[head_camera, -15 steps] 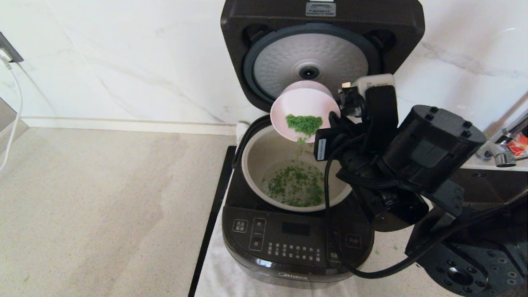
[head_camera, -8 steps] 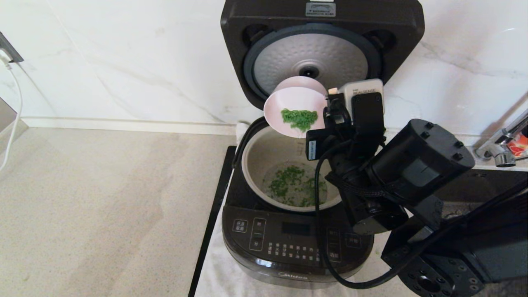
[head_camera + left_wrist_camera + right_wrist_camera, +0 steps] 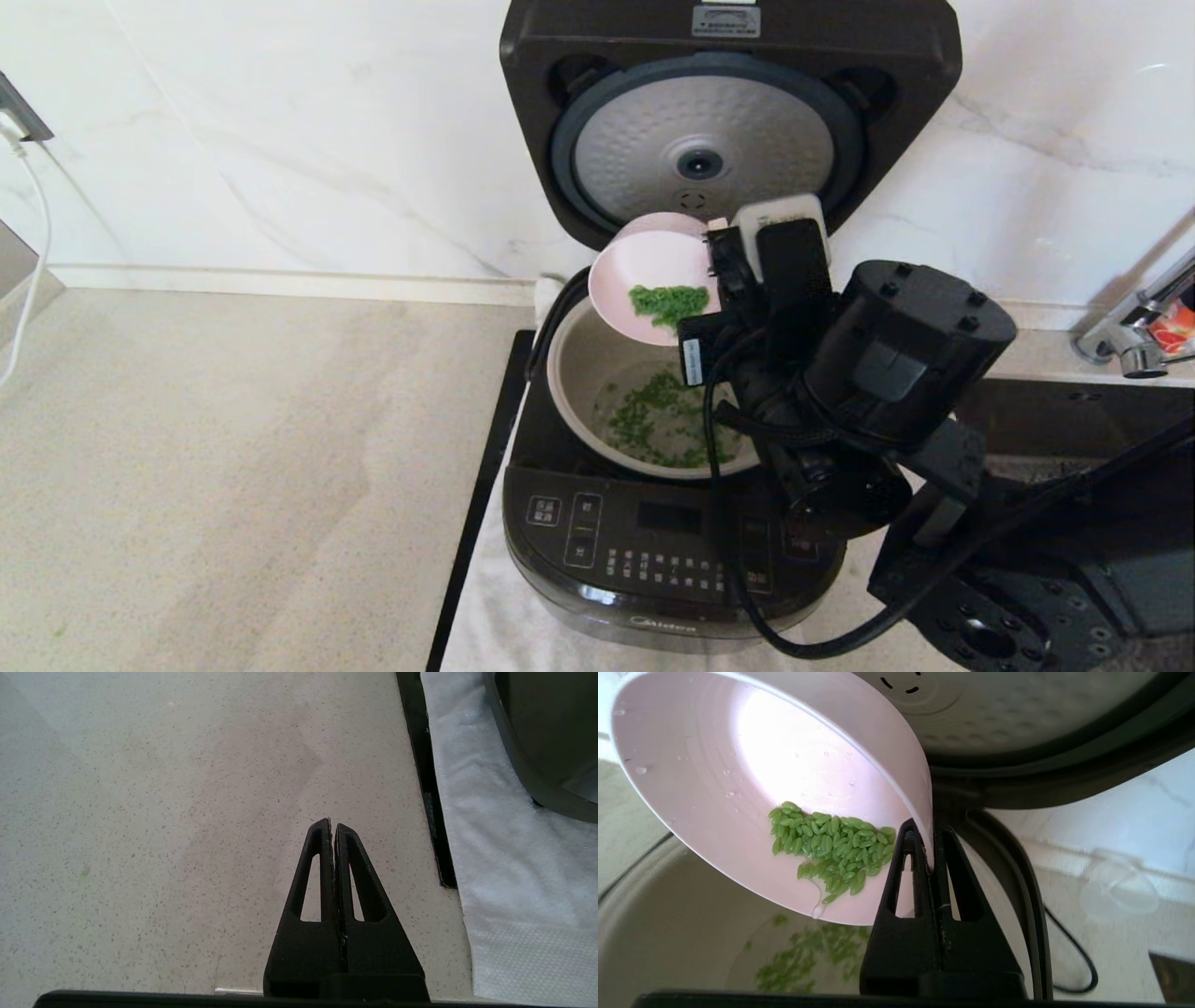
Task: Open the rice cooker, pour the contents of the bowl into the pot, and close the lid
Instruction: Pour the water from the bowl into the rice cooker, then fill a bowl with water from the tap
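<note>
Counter (image 3: 233,448) w/ cloth (image 3: 509,868), cable (image 3: 23,243).

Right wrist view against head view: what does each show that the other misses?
Only the right wrist view shows the right gripper shut on the bowl rim, a water drip at its lower edge, and a small clear cup on the counter. Only the head view shows the rice cooker touch panel and the whole raised lid. Both show green bits clinging inside the tilted bowl, with more floating in the pot below.
</note>
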Robot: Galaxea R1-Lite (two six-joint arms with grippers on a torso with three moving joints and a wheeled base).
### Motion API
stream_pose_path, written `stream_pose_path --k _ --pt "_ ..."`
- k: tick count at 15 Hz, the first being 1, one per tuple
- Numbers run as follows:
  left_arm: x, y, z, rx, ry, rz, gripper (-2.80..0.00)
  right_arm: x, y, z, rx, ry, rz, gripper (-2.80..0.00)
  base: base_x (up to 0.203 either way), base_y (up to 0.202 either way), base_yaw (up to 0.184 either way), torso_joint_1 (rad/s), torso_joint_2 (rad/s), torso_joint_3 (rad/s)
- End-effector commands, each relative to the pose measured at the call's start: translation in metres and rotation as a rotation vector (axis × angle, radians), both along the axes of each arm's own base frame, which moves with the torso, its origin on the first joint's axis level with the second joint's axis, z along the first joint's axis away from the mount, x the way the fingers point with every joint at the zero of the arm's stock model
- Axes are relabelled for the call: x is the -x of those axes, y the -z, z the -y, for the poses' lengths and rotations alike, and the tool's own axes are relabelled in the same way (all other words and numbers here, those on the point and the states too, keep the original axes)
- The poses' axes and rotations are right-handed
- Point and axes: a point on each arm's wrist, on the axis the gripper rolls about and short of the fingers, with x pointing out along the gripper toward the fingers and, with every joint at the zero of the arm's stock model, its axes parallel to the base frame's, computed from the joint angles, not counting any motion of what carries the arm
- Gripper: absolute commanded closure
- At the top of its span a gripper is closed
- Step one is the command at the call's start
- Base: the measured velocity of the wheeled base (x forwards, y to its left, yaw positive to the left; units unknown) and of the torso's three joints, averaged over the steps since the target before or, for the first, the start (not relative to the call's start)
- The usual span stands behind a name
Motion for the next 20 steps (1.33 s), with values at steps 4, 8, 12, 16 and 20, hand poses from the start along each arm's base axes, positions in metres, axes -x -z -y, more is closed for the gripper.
stream_pose_path --k 4,8,12,16,20 --pt "0.0 0.0 0.0 -0.001 0.0 0.0 0.0 0.015 -0.04 0.024 -0.028 -0.004 -0.258 0.0 0.0 0.0 0.0 0.0 0.0 0.0" --pt "0.0 0.0 0.0 -0.001 0.0 0.0 0.0 0.008 -0.077 0.062 -0.186 0.013 -0.46 0.0 0.0 0.0 0.0 0.0 0.0 0.0" --pt "0.0 0.0 0.0 -0.001 0.0 -0.001 0.0 0.006 -0.095 0.106 -0.295 0.043 -0.695 0.0 0.0 0.0 0.0 0.0 0.0 0.0" --pt "0.0 0.0 0.0 -0.001 0.0 0.0 0.0 0.025 -0.114 0.16 -0.407 0.016 -0.845 0.0 0.0 0.0 0.0 0.0 0.0 0.0" --pt "0.0 0.0 0.0 -0.001 0.0 -0.001 0.0 0.043 -0.117 0.194 -0.47 0.015 -0.95 0.0 0.0 0.0 0.0 0.0 0.0 0.0"
